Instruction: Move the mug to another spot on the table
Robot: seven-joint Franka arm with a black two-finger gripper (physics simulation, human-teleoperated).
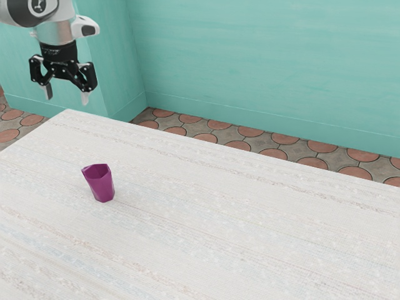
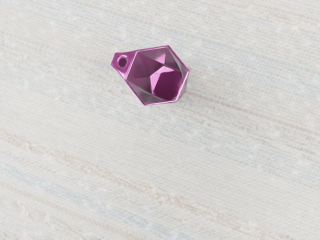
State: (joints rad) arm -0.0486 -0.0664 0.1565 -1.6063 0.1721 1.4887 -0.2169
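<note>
Well below the gripper (image 1: 66,95), almost straight under it, the mug (image 1: 99,182) stands upright toward the table's (image 1: 250,219) far corner; fingers wide, empty.

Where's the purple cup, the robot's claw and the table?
Purple faceted mug (image 1: 99,182): exterior view, on its side wall.
Black two-finger gripper (image 1: 67,95): exterior view, midway between its open fingertips.
Pale wood-grain table (image 1: 262,225): exterior view, on its bare top.

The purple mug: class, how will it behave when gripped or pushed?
The mug is probably rigid: faceted, glossy walls, perhaps slippery. It tapers toward its base, so a high push may tip it. Its small handle likely offers little hold.
</note>
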